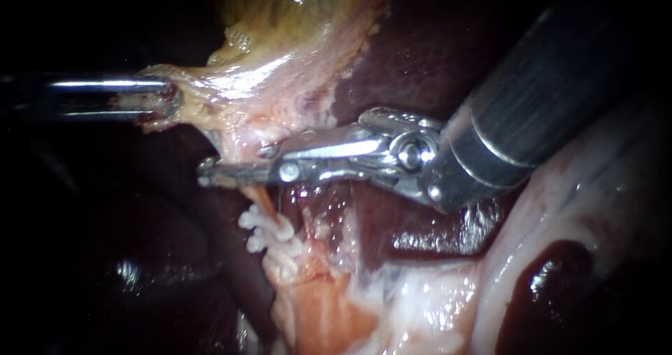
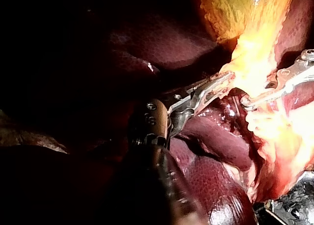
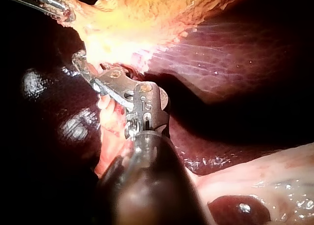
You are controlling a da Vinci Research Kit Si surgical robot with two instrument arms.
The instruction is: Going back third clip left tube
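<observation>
Liver (image 1: 420, 54) is backing a clipped tube (image 1: 262, 199).
Left instrument (image 1: 166, 101) is clamping gallbladder (image 1: 294, 26) above the clips (image 1: 269, 232), likely for exposure; right instrument (image 1: 206, 173) is crossing just above them, closure indiscernible.

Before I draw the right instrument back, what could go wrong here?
The right instrument lies across the tube just above the white clips; pulling back carelessly might snag them. The left instrument grips the pale tissue taut; if that grip slips, the tube could shift against the right instrument.
</observation>
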